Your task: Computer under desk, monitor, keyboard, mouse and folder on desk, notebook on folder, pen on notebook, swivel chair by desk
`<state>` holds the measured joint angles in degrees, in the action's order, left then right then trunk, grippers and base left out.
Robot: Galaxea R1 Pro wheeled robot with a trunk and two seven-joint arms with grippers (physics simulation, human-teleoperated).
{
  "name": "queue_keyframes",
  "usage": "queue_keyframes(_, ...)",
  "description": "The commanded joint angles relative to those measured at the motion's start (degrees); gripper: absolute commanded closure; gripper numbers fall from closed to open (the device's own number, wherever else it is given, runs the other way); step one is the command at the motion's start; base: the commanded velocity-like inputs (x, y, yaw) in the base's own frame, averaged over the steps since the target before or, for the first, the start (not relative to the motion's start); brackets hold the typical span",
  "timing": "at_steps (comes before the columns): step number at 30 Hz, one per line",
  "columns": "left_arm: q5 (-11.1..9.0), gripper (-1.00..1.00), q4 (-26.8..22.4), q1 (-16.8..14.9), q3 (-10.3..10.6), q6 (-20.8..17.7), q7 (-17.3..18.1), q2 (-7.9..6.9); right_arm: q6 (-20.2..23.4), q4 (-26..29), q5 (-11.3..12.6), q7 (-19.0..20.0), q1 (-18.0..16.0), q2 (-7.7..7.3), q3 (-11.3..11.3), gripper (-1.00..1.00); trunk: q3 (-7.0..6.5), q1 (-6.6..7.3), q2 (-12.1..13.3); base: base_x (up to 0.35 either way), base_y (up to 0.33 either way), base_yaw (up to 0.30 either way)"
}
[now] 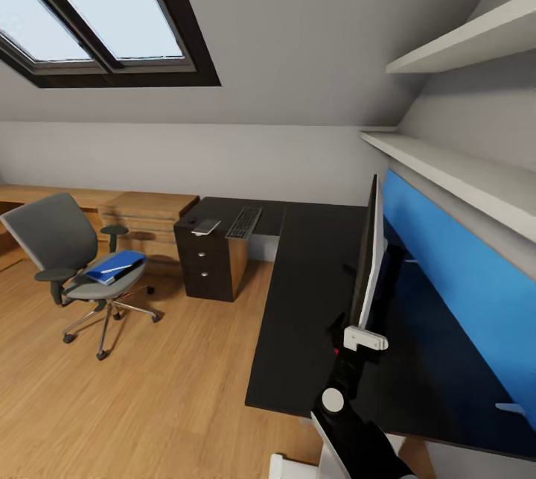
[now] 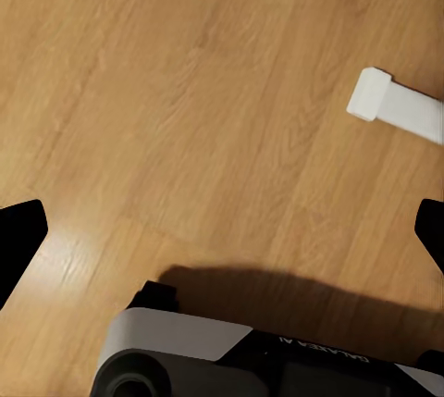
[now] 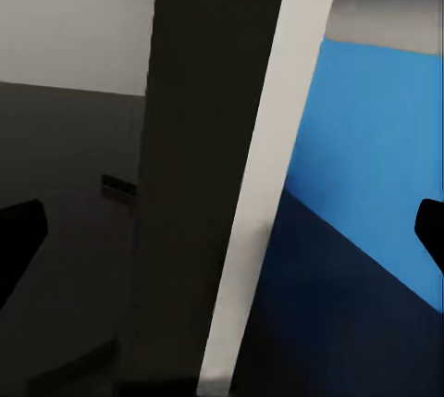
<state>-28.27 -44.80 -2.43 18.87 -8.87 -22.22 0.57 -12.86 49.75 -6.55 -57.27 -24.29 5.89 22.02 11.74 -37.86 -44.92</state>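
The right claw [image 3: 222, 230] has its 2 dark fingertips at opposite edges of the right wrist view, spread wide, with the monitor [image 1: 368, 259] seen edge-on between them; no contact shows, so it holds nothing I can confirm. The left claw [image 2: 222, 230] is likewise spread wide and empty, pointing down at the wood floor [image 2: 185, 92] above the robot's own base [image 2: 213, 360].

In the head view there is 1 monitor, standing upright on the desk [image 1: 298, 315] at about 3 o'clock, its thin edge toward the camera. 1 keyboard [image 1: 244, 222] lies on the far wing of the desk near 12 o'clock, and 1 small grey notebook [image 1: 206, 226] lies just beside it at its 9 o'clock, above the drawers. 1 swivel chair [image 1: 59, 240] stands well apart from the desk at 9 o'clock, with 1 blue folder [image 1: 113, 267] on its seat and 1 pen [image 1: 117, 267] lying on the folder.

The right arm [image 1: 350, 397] rises from 6 o'clock to the monitor's near edge.

The room has a sloped ceiling with a skylight [image 1: 89, 10], 2 white shelves [image 1: 461, 166], a blue wall panel [image 1: 461, 270] behind the desk, and a light-wood chest [image 1: 145, 222].
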Motion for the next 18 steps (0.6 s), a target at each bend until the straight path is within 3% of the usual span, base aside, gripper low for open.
queue_keyframes(1, -0.38, -1.0, -0.11, -0.04, 0.2, -0.19, -0.45, -0.04, -0.32, -0.09, -0.04, -0.21, -0.06, -0.03, 0.09, -1.0, 0.09, -0.01, -0.07, -0.022, -0.061, 0.0)
queue_keyframes(7, -0.36, -1.0, -0.11, -0.04, 0.2, -0.19, -0.45, -0.03, -0.35, -0.81, -0.11, -0.21, -0.06, -0.09, 0.13, -1.0, 0.09, -0.01, -0.07, -0.029, -0.038, 0.0)
queue_keyframes(18, -0.29, -1.0, -0.11, -0.04, 0.29, -0.19, -0.53, -0.01, -0.34, -1.08, -0.19, -0.2, -0.06, -0.09, 0.19, -1.0, 0.09, -0.01, -0.07, -0.113, -0.147, 0.0)
